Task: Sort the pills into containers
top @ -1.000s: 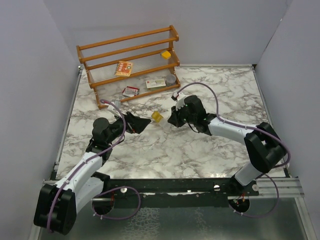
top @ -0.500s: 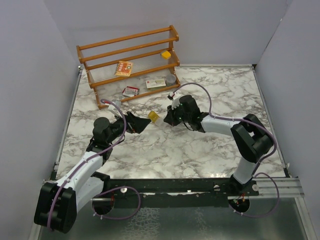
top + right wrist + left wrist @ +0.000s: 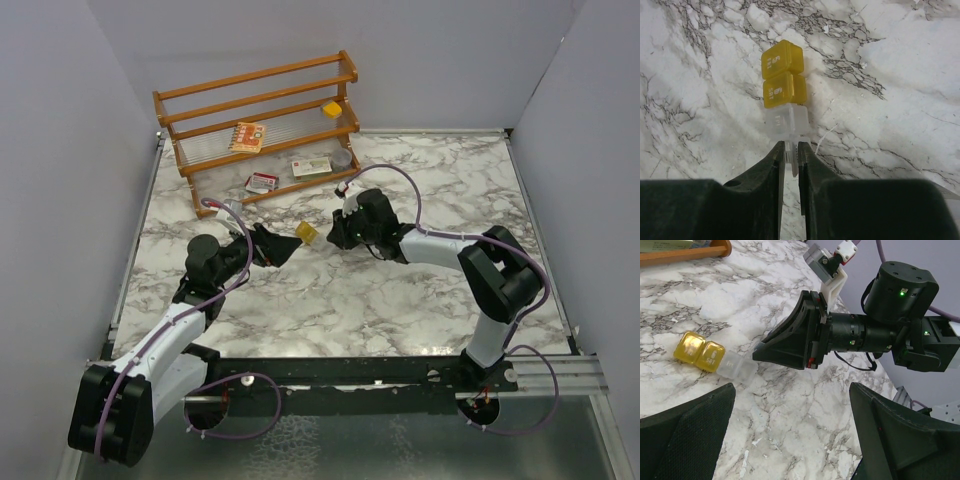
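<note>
A short strip of four joined small containers [image 3: 310, 234] lies on the marble between the arms: two yellow ones [image 3: 782, 72] and two clear ones [image 3: 786, 120]. No loose pills show, and I cannot tell whether any are inside. My right gripper [image 3: 790, 147] lies low on the table, its jaws nearly together on a thin clear tab sticking out of the clear end. In the left wrist view its black wedge [image 3: 790, 340] meets the last clear container [image 3: 737, 367]. My left gripper [image 3: 792, 386] stands wide open just short of the strip, with only bare marble between its fingers.
A wooden rack [image 3: 255, 120] stands at the back left. It carries a yellow cube [image 3: 331, 108], printed boxes [image 3: 247, 136] and a grey tin [image 3: 343, 157]. One more box [image 3: 262, 182] lies behind its front rail. Grey walls close in both sides.
The right arm reached further left, its elbow swinging in, and the strip shifted slightly left with it. Its jaws stand a touch wider. The left arm stayed still.
</note>
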Controlling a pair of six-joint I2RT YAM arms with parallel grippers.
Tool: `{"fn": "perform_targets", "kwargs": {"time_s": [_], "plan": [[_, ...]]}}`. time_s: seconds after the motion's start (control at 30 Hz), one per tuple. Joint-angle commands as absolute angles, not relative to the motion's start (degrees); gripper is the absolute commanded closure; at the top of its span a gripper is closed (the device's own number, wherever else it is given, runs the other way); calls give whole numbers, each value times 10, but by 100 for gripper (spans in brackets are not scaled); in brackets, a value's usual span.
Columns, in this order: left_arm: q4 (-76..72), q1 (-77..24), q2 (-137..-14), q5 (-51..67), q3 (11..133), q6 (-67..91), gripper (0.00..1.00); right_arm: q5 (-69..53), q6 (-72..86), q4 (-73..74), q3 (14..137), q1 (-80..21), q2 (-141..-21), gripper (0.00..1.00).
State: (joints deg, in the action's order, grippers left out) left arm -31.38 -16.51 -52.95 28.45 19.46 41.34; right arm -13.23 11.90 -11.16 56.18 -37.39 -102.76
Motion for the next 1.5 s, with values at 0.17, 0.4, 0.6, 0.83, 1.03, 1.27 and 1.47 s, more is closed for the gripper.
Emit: {"fn": "perform_targets", "kwargs": {"time_s": [0.17, 0.4, 0.6, 0.83, 1.03, 1.27, 1.47], "plan": [[-316, -163, -529, 277, 202, 408, 1, -105, 112, -108, 581, -373, -1034, 79], [-316, -163, -529, 280, 203, 410, 1, -92, 103, -106, 581, -373, -1017, 72], [-316, -162, -534, 281, 206, 408, 1, -64, 70, -75, 618, -374, -988, 68], [-316, -163, -539, 279, 209, 400, 1, -5, 50, -43, 637, -374, -920, 68], [-317, -163, -540, 275, 214, 391, 1, 157, 66, -4, 598, -374, -855, 68], [-317, -163, -551, 280, 220, 387, 1, 190, 75, 20, 558, -374, -828, 68], [-316, -163, -548, 280, 215, 377, 1, 193, 96, -6, 534, -374, -844, 34]]}}
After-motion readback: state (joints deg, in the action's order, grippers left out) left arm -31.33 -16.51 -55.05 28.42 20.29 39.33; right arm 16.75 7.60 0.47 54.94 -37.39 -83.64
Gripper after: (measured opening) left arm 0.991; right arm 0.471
